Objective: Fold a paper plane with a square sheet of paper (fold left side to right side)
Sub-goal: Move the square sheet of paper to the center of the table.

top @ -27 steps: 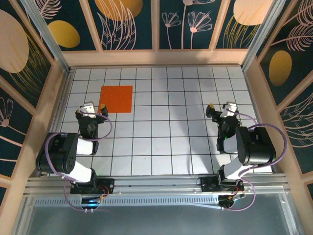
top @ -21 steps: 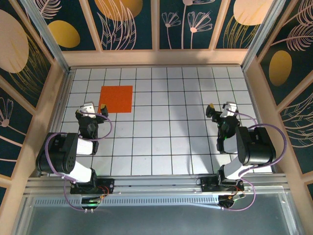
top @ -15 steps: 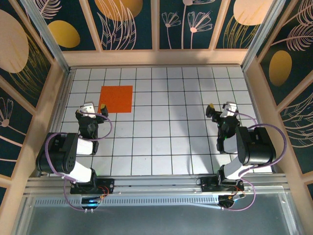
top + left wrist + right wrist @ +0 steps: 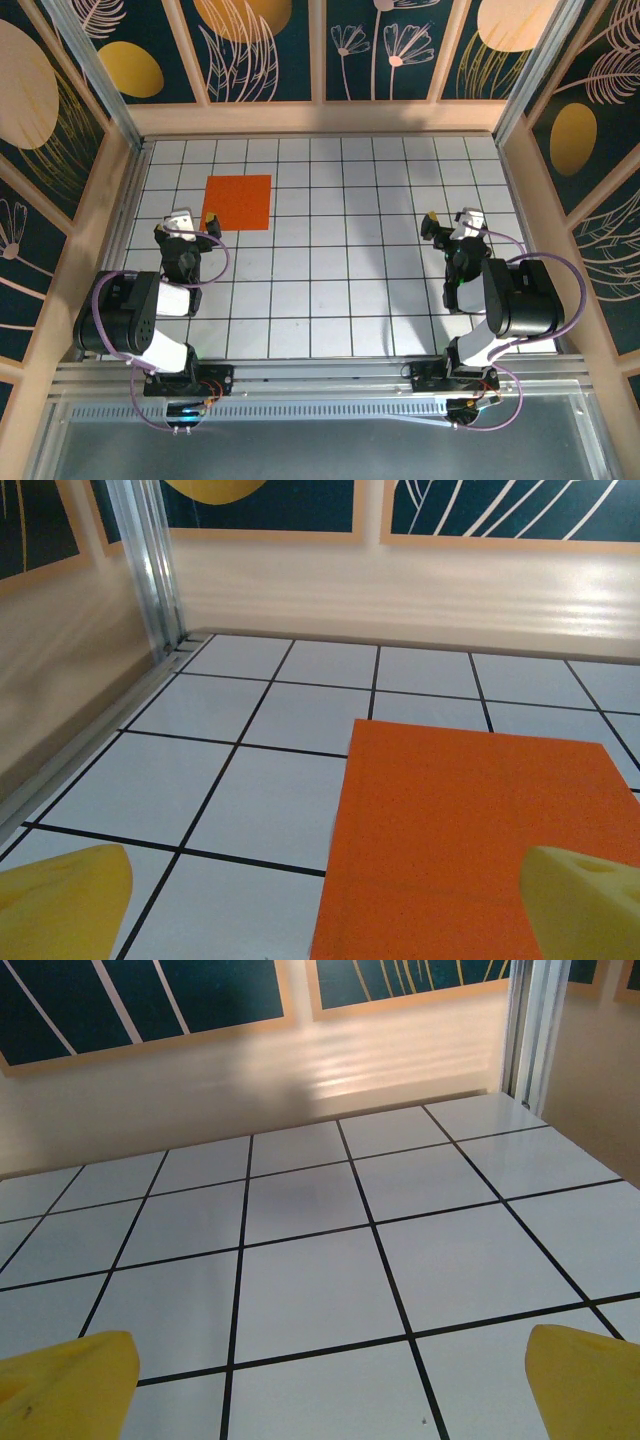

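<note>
One sheet [image 4: 238, 202] lies flat on the table [image 4: 340, 260], in the upper left of the top view. It is a plain orange square, unfolded, covering about two grid tiles each way.

The left gripper [image 4: 186, 228] sits just below and to the left of the sheet in that view. One yellow fingertip is at the sheet's lower left corner. It does not touch the paper.

In the left wrist view, the sheet [image 4: 480, 840] fills the lower right of the frame. It lies ahead of the left gripper [image 4: 320, 910] and nearer the right-hand pad than the left-hand one. Two yellow pads [image 4: 60, 905] show, one in each bottom corner of the frame. The right-hand one overlaps the sheet's lower right part in the picture, and the left-hand one is over bare tile. The jaws are spread wide and hold nothing.

The right gripper [image 4: 455, 228] is at the right of the top view, well apart from the sheet, with several tile columns between them. In the right wrist view, the right gripper [image 4: 320, 1380] has its two yellow pads in the bottom corners, with white tiles and black grid lines between them. These jaws are also spread wide and hold nothing.

In count: one sheet, two arms, two grippers, and two pads on each.
</note>
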Controlling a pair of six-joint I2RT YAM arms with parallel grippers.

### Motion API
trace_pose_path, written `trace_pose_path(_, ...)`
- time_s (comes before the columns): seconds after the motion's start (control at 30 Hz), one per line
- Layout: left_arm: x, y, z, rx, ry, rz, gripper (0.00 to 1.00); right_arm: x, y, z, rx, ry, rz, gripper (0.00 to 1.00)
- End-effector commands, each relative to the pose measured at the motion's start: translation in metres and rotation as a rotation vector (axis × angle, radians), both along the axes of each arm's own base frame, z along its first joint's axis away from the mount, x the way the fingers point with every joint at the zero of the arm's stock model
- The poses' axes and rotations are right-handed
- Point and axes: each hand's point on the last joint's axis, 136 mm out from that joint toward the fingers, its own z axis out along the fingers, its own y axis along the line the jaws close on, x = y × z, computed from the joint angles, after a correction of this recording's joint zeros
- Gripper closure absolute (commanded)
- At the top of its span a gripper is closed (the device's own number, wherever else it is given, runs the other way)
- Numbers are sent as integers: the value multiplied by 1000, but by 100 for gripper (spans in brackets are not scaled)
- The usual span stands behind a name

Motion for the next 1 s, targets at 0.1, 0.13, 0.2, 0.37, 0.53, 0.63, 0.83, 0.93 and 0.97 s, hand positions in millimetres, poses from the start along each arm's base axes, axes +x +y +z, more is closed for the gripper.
trace_pose_path(0.1, 2, 0, 14, -14, -59, -7, 1, 3, -2, 7, -7, -23, -3, 1)
trace_pose_path(0.13, 2, 0, 14, -14, -58, -7, 1, 2, -2, 7, -3, -26, -4, 1)
trace_pose_path(0.2, 2, -1, 14, -13, -58, -7, 1, 1, -4, 8, 6, -30, -10, 1)
trace_pose_path(0.37, 2, 0, 13, -13, -58, -7, 1, 0, -2, 8, 10, -35, 9, 1)
trace_pose_path(0.53, 3, -4, 21, -9, -59, -28, 1, -3, 0, 18, 0, -48, 16, 1)
trace_pose_path(0.63, 9, -1, 36, -14, -21, -12, 1, -3, 0, 33, 20, -19, 11, 1)
trace_pose_path(0.83, 36, 5, 44, -146, 129, 64, 1, -9, 9, 68, 140, 35, 41, 1)
trace_pose_path(0.93, 59, -9, 43, -222, 216, 13, 1, -14, 17, 84, 210, 64, 73, 1)
trace_pose_path(0.97, 68, -14, 43, -247, 245, -8, 1, -16, 20, 88, 231, 79, 88, 2)
